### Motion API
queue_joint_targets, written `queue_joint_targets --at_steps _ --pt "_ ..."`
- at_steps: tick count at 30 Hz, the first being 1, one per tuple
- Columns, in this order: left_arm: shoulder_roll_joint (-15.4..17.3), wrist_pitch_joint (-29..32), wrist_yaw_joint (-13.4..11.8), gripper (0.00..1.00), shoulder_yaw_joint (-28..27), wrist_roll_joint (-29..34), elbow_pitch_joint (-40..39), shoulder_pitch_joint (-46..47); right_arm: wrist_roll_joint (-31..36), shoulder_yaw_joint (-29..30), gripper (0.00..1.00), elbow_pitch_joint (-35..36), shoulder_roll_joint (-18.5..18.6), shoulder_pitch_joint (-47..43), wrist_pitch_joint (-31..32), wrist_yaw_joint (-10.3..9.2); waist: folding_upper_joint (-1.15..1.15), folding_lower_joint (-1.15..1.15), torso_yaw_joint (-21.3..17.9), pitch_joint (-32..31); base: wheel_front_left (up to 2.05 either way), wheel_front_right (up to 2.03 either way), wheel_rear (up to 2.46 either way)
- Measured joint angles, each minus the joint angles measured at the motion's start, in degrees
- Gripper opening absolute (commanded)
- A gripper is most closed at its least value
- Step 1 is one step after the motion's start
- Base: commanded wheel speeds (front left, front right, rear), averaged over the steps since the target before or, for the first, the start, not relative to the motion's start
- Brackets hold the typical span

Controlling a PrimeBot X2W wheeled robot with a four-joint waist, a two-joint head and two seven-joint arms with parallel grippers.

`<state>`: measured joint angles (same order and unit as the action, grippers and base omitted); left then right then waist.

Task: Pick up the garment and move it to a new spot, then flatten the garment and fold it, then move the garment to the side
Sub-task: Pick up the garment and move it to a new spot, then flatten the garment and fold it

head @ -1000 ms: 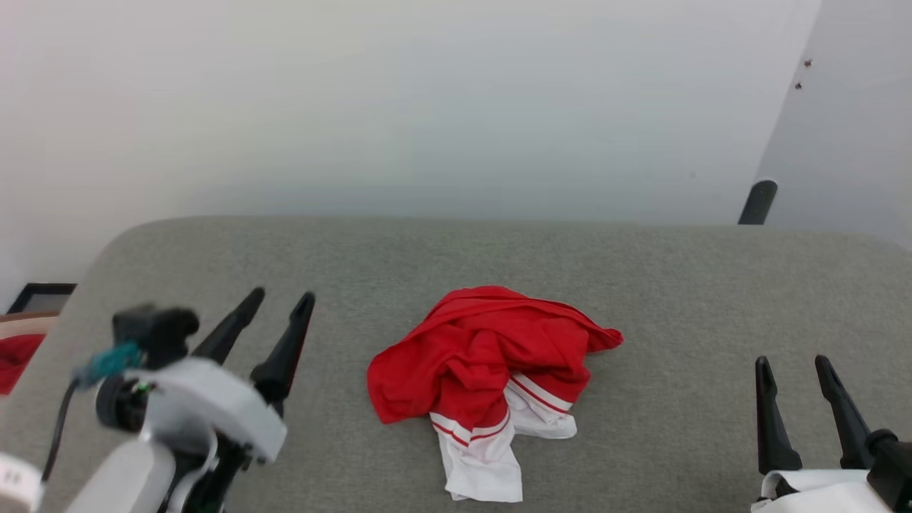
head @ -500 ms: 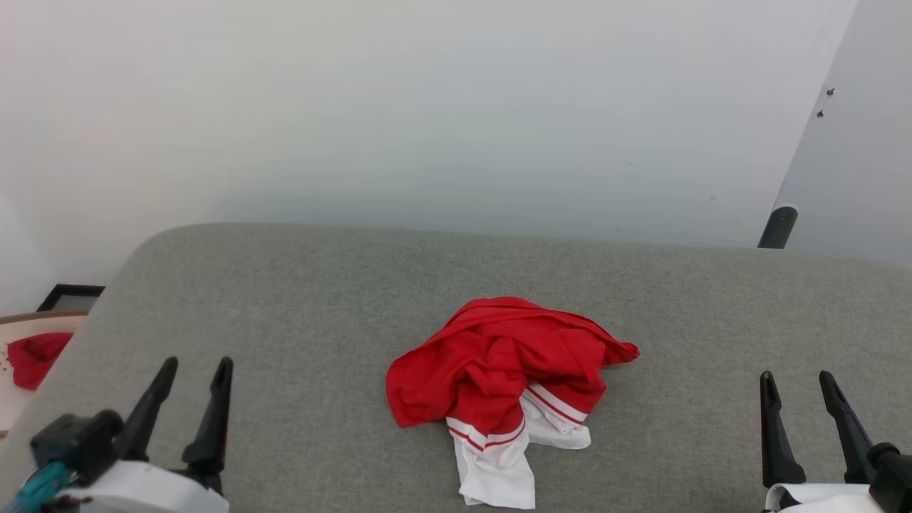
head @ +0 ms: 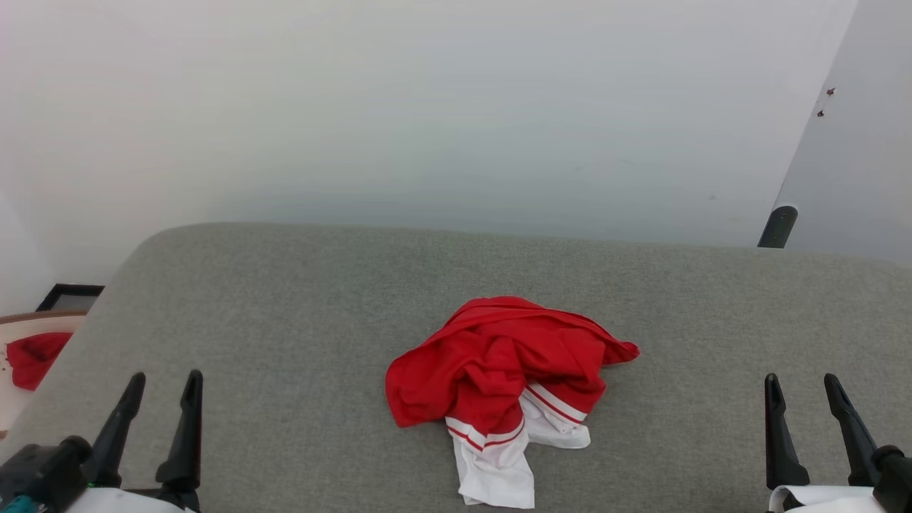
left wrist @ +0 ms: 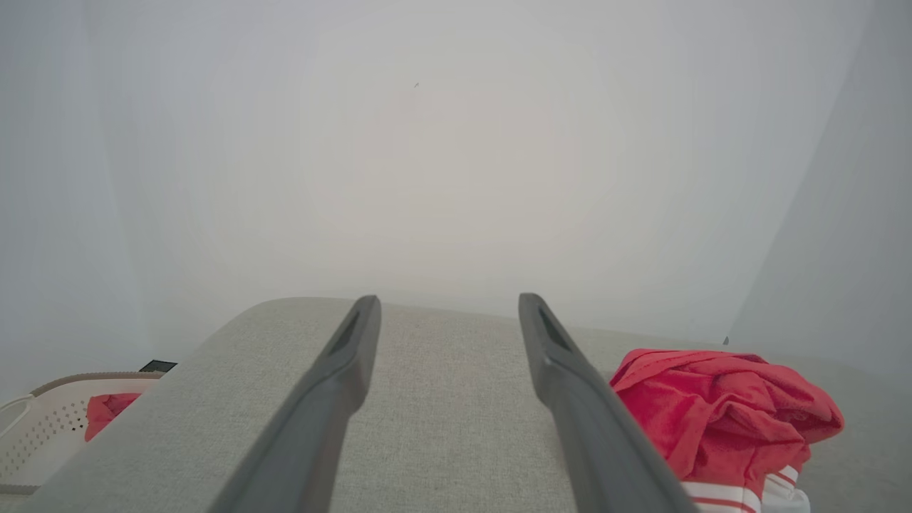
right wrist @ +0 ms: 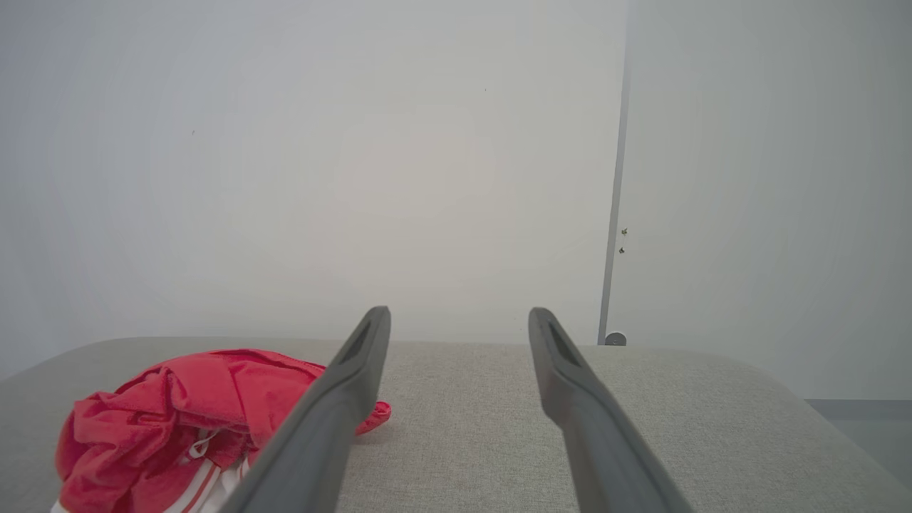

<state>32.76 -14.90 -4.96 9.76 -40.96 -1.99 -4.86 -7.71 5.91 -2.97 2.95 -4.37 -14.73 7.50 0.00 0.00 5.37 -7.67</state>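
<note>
Fingers of left gripper (head: 165,375) and right gripper (head: 799,377) stand apart, empty, at the lower corners. Crumpled red-and-white T-shirt (head: 491,356) lies mid-frame on the grey cushion (head: 285,299).

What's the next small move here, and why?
Probably reach the left tool inward toward the garment and lower it onto the bunched red fabric. The garment lies crumpled and untouched in the middle of the grey cushion. Both tools are open and empty.
</note>
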Motion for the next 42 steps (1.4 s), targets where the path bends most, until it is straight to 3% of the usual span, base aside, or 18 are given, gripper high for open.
queue_joint_targets --at_steps 7,14,17,26,35,42 --pt "-0.32 2.35 1.01 1.00 0.92 -1.20 -0.51 0.28 0.18 -0.04 1.00 0.08 0.00 0.03 -0.15 0.00 0.00 0.00 -0.26 0.75 0.00 0.00 0.00" --pt "0.59 18.02 2.34 1.00 4.47 -8.24 -3.86 6.81 0.62 -0.18 1.00 0.07 0.00 1.17 -0.18 0.00 0.00 0.00 -0.73 2.39 0.00 0.00 0.00" --pt "0.85 27.70 1.15 1.00 6.48 -12.23 -4.90 10.90 0.74 -0.25 1.00 0.05 0.00 1.96 -0.23 0.00 0.00 0.00 -1.03 3.24 0.00 0.00 0.00" --pt "0.56 51.21 -6.15 1.00 11.41 -21.27 -5.95 21.89 1.27 -1.44 1.00 0.75 0.00 4.59 -0.22 0.00 0.00 0.00 -3.40 5.50 0.00 0.00 0.00" --pt "0.34 65.57 -12.89 1.00 16.82 -23.42 -3.47 28.06 1.41 -1.85 1.00 0.64 -0.01 7.14 -0.23 0.00 0.00 0.00 -6.15 8.57 0.00 0.00 0.00" --pt "-0.26 71.68 -14.79 1.00 21.07 -23.45 -1.62 29.62 1.23 -2.46 1.00 0.23 0.00 8.86 -0.24 0.00 0.00 0.00 -8.48 10.59 0.00 0.00 0.00"
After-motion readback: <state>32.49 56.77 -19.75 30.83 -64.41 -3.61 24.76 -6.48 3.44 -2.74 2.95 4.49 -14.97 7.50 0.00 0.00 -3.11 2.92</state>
